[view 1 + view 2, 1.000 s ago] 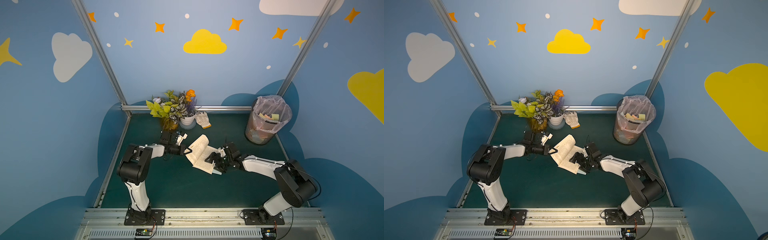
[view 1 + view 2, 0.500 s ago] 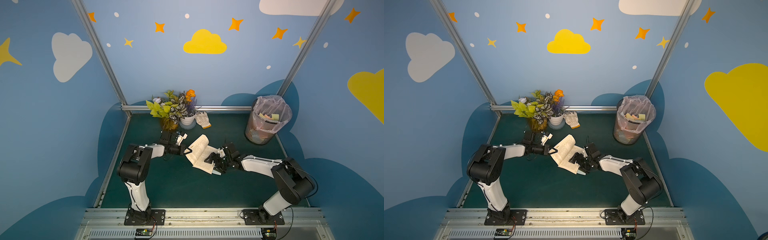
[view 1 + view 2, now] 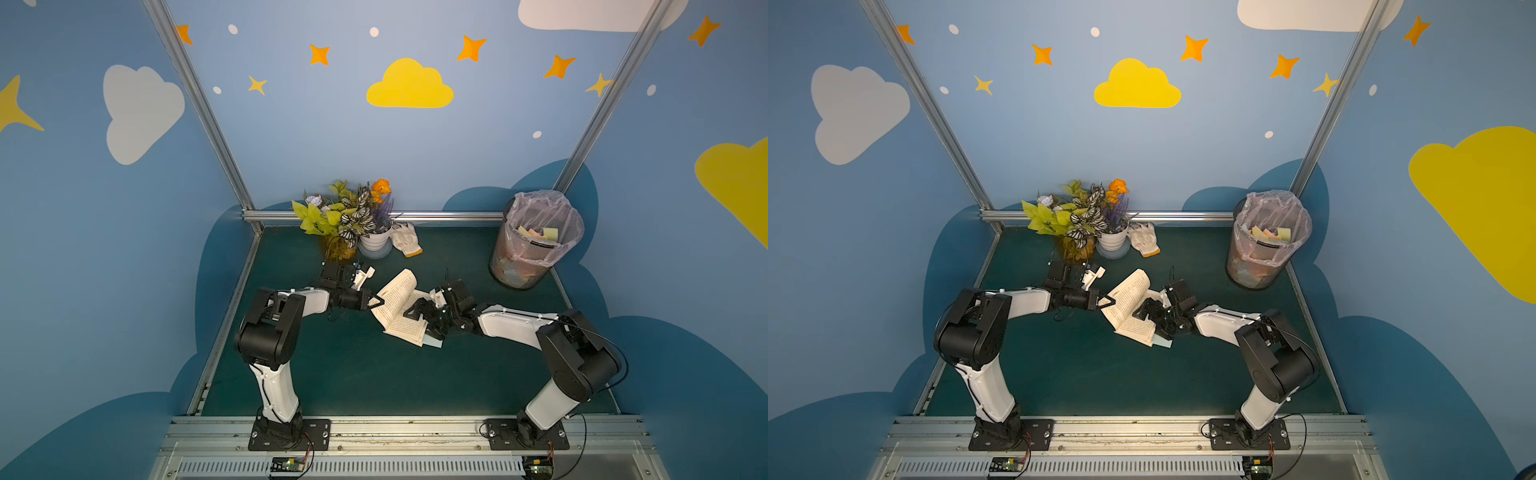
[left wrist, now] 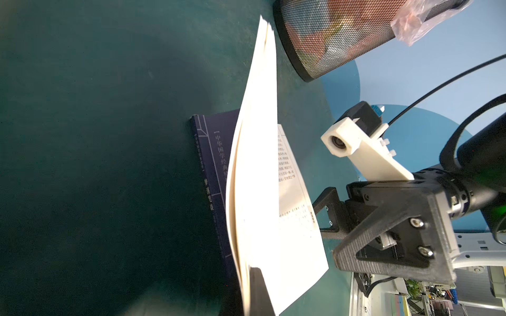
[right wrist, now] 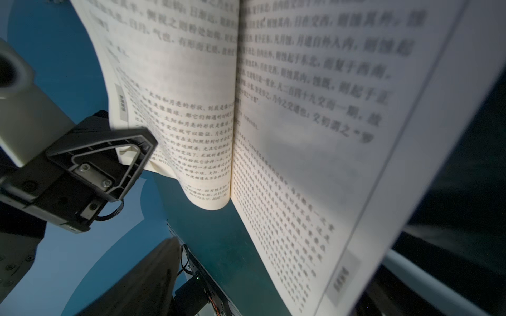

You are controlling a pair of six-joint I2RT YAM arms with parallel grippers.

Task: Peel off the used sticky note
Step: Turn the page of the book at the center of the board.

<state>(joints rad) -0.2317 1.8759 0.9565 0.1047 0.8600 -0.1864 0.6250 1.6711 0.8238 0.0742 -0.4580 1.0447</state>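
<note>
1. In both top views a dark green mat (image 3: pixel 353 374) floors a booth with blue walls (image 3: pixel 311 145) painted with clouds and stars, edged by a silver frame (image 3: pixel 436 215). A plant (image 3: pixel 353 216) and a glove (image 3: pixel 406 244) sit at the back, and a lined mesh bin (image 3: pixel 534 249) holding coloured slips stands to the right. An open book (image 3: pixel 401 307) lies mid-mat. The pale blue note (image 3: pixel 433 343) pokes out at the book's near corner, just beside the right gripper (image 3: pixel 424 322), whose fingers are spread wide over the right page and grasp nothing. The left gripper (image 3: pixel 376 300) is clenched on the edge of the lifted left pages
2. Left wrist: the book's navy cover (image 4: pixel 213 164) lies on the mat and reads 中华国学经典. The pages fan up from it, and the bin (image 4: pixel 328 35) stands beyond. A dark finger (image 4: pixel 260 292) of this arm presses on the pages. The right gripper (image 4: pixel 332 235) sits at the far page's outer edge, fingers apart
3. Right wrist: both pages carry dense Chinese print, mostly too blurred to read. The left gripper (image 5: pixel 137 150) pinches the curled left pages at their edge. One of this arm's own fingers (image 5: pixel 156 273) stands clear of the paper
</note>
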